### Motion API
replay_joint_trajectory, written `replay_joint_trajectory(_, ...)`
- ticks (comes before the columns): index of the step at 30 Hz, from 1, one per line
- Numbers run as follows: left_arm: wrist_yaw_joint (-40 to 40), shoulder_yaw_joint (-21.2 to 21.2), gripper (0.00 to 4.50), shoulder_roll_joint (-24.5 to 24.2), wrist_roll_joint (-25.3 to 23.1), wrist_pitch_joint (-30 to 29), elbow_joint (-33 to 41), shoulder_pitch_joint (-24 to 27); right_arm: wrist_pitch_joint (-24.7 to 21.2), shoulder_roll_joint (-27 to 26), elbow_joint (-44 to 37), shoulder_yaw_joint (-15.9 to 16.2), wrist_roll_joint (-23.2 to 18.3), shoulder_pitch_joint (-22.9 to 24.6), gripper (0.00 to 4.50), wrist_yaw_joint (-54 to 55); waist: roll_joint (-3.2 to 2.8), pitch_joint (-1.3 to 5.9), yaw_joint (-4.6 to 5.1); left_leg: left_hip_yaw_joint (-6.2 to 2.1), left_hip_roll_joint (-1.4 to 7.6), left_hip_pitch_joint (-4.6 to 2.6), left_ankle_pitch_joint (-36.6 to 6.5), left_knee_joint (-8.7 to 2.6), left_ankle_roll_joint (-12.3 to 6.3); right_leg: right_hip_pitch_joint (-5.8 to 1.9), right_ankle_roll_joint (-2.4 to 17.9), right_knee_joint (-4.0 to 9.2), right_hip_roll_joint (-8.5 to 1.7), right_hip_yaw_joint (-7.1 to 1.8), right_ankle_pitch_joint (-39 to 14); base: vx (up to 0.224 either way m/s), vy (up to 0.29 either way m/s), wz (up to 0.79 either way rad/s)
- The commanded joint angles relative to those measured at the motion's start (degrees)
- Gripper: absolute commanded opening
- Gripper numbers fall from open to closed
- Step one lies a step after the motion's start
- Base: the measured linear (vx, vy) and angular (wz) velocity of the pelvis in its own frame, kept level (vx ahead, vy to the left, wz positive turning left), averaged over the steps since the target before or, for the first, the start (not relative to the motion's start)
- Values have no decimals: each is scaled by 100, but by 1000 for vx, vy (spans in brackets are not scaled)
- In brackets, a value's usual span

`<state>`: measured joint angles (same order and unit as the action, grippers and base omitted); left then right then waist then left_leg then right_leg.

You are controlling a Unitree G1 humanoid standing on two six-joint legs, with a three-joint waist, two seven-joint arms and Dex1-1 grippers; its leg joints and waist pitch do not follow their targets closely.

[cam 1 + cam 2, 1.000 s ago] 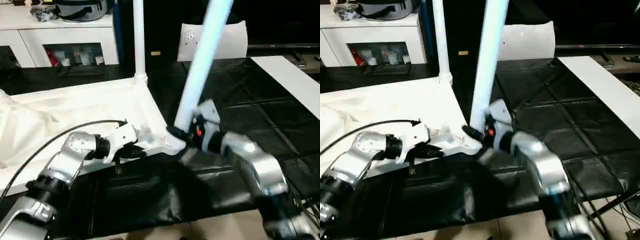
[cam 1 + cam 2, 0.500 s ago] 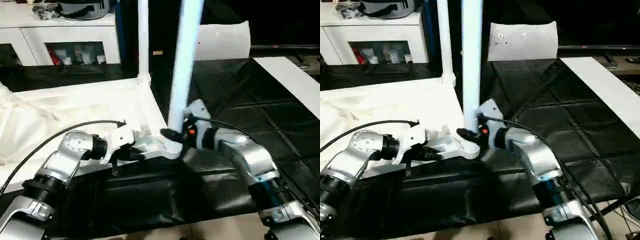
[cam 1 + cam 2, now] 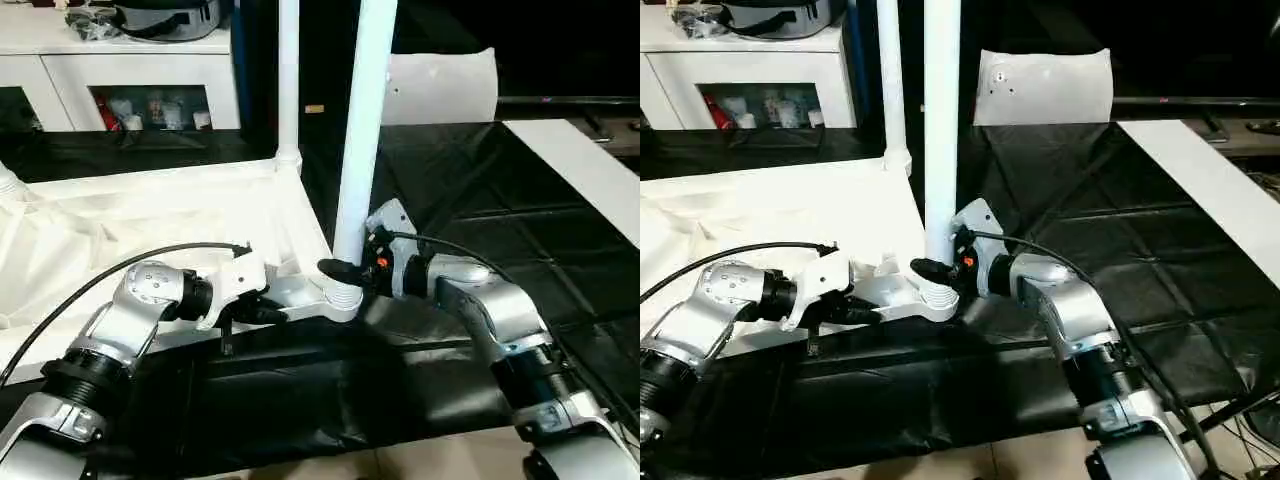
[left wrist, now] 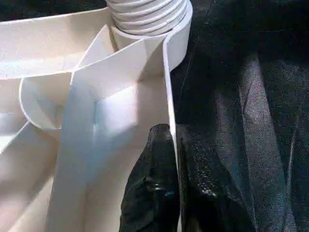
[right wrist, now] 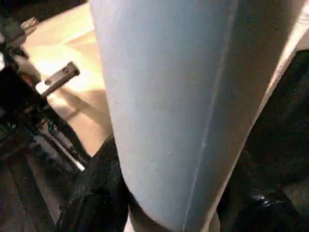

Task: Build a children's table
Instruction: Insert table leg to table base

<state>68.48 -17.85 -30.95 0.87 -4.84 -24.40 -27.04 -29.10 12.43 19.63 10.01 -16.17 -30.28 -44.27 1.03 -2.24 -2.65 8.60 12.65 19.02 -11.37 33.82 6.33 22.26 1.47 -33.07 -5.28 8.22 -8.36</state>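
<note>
The children's table top (image 3: pixel 150 215) lies upside down on the black-covered work surface, ribs facing up. One white leg (image 3: pixel 288 90) stands upright in its far corner socket. A second white leg (image 3: pixel 362 130) stands nearly upright with its threaded foot in the near right corner socket (image 3: pixel 345 298). My right gripper (image 3: pixel 345 268) is shut on this leg just above the socket, and the leg (image 5: pixel 169 96) looms large in the right wrist view. My left gripper (image 3: pixel 262 312) is shut on the table top's thin side rim (image 4: pixel 169 77), one finger (image 4: pixel 153 169) on each side, beside the socket.
A white cabinet with shelves (image 3: pixel 130 60) stands at the back left. A white panel (image 3: pixel 440 85) leans at the back, and a long white board (image 3: pixel 580 170) lies at the right. A black cable (image 3: pixel 120 268) arcs over my left forearm. The work surface's front edge runs just below my arms.
The held leg has swung from leaning right to nearly upright over the near corner socket, as my right gripper moved left. My left gripper kept its hold on the rim.
</note>
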Motion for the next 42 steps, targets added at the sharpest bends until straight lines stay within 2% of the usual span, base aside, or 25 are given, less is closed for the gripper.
replay_joint_trajectory(1,174,-108,0,55,84,52,268,76,-110,1,367,-99,-54,288,191,47,-106,329,-2,27,70,4,-1650,-427,35,-258,665,420,-336,-334,-2381,0,0,0)
replay_joint_trajectory(4,50,-61,0,70,70,42,243,92,-77,-34,346,-259,-192,447,191,54,-138,337,-43,30,74,12,-1548,-435,33,-270,775,374,-321,-342,-2087,0,0,0)
replay_joint_trajectory(5,-26,-29,0,83,60,43,210,89,-37,-53,328,-343,-265,539,191,49,-129,334,-52,39,77,2,-1562,-435,40,-261,791,378,-319,-345,-2052,0,0,0)
replay_joint_trajectory(7,-144,44,0,108,66,28,141,79,123,-76,249,-453,-353,784,191,11,-180,334,-83,40,77,-5,-1626,-437,49,-267,788,388,-329,-348,-2062,0,0,0)
replay_joint_trajectory(8,-176,57,0,108,56,31,123,77,226,-83,204,-464,-356,888,191,-10,-144,335,-92,43,74,-1,-1657,-437,43,-269,765,401,-328,-343,-2090,0,0,0)
replay_joint_trajectory(13,-256,68,0,101,-35,26,21,37,681,-139,-43,-473,-323,1289,191,-73,-163,314,-94,38,54,-11,-1814,-446,7,-256,609,466,-328,-316,-2500,0,0,0)
replay_joint_trajectory(15,-306,41,0,87,-95,53,-65,3,1007,-82,-235,-321,-169,1504,191,-100,-165,305,-89,33,44,-13,-1856,-444,-15,-246,529,497,-324,-304,-2690,0,0,0)
replay_joint_trajectory(16,-312,27,0,82,-115,61,-91,-10,1103,-43,-306,-250,-107,1573,191,-126,-186,301,-93,32,42,-20,-1886,-443,-13,-237,512,504,-327,-302,-2749,0,0,0)
replay_joint_trajectory(18,-297,-14,0,60,-164,101,-130,-34,1325,76,-371,-60,111,1632,191,-171,-171,294,-85,24,40,-26,-1937,-448,-32,-234,441,527,-321,-290,-2878,0,0,0)
replay_joint_trajectory(19,-291,-25,0,54,-174,110,-137,-39,1369,103,-376,-18,159,1634,191,-183,-174,287,-83,20,40,-22,-1968,-450,-37,-231,430,530,-319,-284,-2917,0,0,0)
replay_joint_trajectory(21,-244,-90,0,14,-233,169,-165,-62,1623,276,-372,268,481,1581,191,-260,-185,281,-67,13,27,-26,-2080,-444,-34,-233,345,555,-317,-264,-3092,0,0,0)
replay_joint_trajectory(22,-244,-90,0,14,-233,169,-165,-62,1623,276,-372,268,481,1581,191,-260,-180,277,-66,11,25,-24,-2089,-446,-39,-234,320,567,-317,-261,-3135,0,0,0)
replay_joint_trajectory(23,-206,-134,0,-18,-277,213,-175,-75,1690,333,-331,385,608,1490,191,-305,-184,284,-65,8,21,-45,-2105,-439,-45,-222,307,569,-317,-256,-3181,0,0,0)
replay_joint_trajectory(24,-146,-200,0,-64,-347,289,-190,-98,1734,374,-267,492,720,1358,191,-380,-158,278,-51,4,22,-30,-2111,-443,-58,-226,300,577,-311,-252,-3194,0,0,0)
replay_joint_trajectory(28,-37,-304,0,-126,-448,426,-254,-155,1737,391,-190,606,772,1182,191,-552,-164,280,-35,-10,26,-20,-2148,-444,-70,-228,307,569,-320,-249,-3194,0,0,0)
replay_joint_trajectory(29,33,-361,0,-150,-492,510,-310,-208,1698,429,-160,708,751,1128,191,-733,-86,282,-23,-7,29,-8,-2141,-444,-88,-228,286,571,-315,-246,-3208,0,0,0)
replay_joint_trajectory(30,68,-388,0,-162,-512,548,-331,-232,1675,452,-152,762,737,1109,191,-826,-131,284,-37,-13,32,-16,-2139,-445,-94,-227,296,564,-329,-255,-3211,0,0,0)
replay_joint_trajectory(31,80,-397,0,-166,-519,561,-338,-241,1668,460,-149,780,733,1102,191,-857,-113,282,-30,-10,34,-17,-2137,-448,-108,-225,298,568,-325,-254,-3207,0,0,0)
replay_joint_trajectory(34,235,-501,0,-183,-581,701,-433,-357,1626,506,-96,927,670,1120,191,-1185,-118,279,-44,-10,43,-17,-2137,-455,-106,-218,323,559,-332,-263,-3182,0,0,0)
replay_joint_trajectory(35,319,-564,0,-172,-625,793,-533,-462,1628,493,-42,974,635,1152,191,-1320,-89,277,-41,-10,43,-12,-2143,-459,-118,-217,309,566,-328,-261,-3204,0,0,0)
replay_joint_trajectory(39,445,-641,0,-130,-678,933,-769,-688,1577,443,-34,1066,539,1257,191,-1555,-93,273,-61,-20,36,-36,-2291,-460,-79,-202,223,608,-346,-248,-3419,0,0,0)
replay_joint_trajectory(42,490,-678,0,-146,-721,1031,-951,-798,1536,423,-161,1171,497,1362,191,-1675,-98,280,-60,-40,46,-25,-2325,-475,-43,-211,234,591,-354,-248,-3365,0,0,0)
